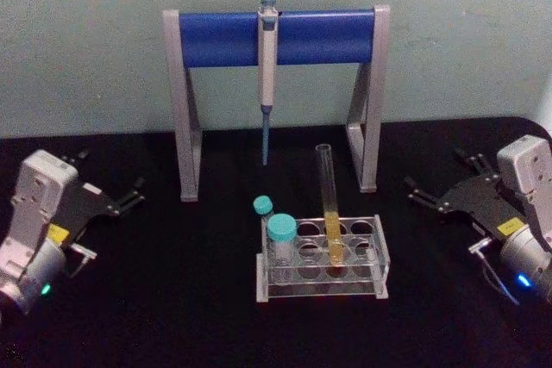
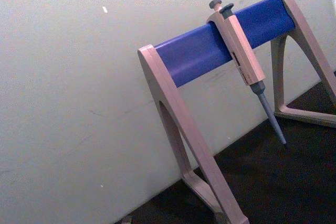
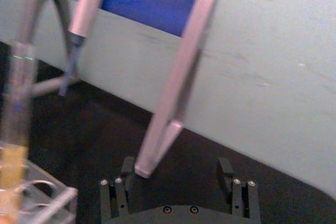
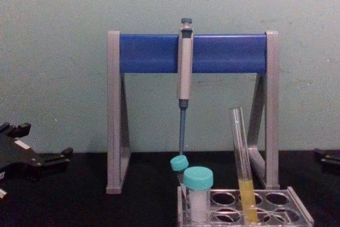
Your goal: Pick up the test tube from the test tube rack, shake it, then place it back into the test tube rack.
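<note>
Black table [image 1: 172,316] carries everything under a pale wall. At the far left, the left claw [image 1: 110,177] is raised above the table, released, its two dark fingers spread apart and grasping nothing, well apart from the glassware; the chest view shows it above the table surface.

Moving right, the grey-legged stand [image 1: 185,127] rises at the back of the table, and its blue crossbar [image 1: 319,36] spans from one leg to the other. A grey pipette [image 1: 267,66] hangs from the middle of the crossbar with its blue tip [image 1: 265,140] pointing down, clear of the table.

In front of the stand sits the clear plastic test tube rack [image 1: 358,282]. At its left end stand two short vials with teal screw caps, the rear vial [image 1: 263,205] just behind the front vial [image 1: 281,228], whose contents look white in the chest view. Just right of them the test tube [image 1: 329,204] stands in a hole near the middle of the rack, uncapped, tilted slightly with its mouth toward the left, yellow liquid filling its lower part. No claw touches it.

At the far right, the right claw [image 1: 435,171] is raised above the table, released as well, fingers wide and pointing toward the stand, well apart from the rack
</note>
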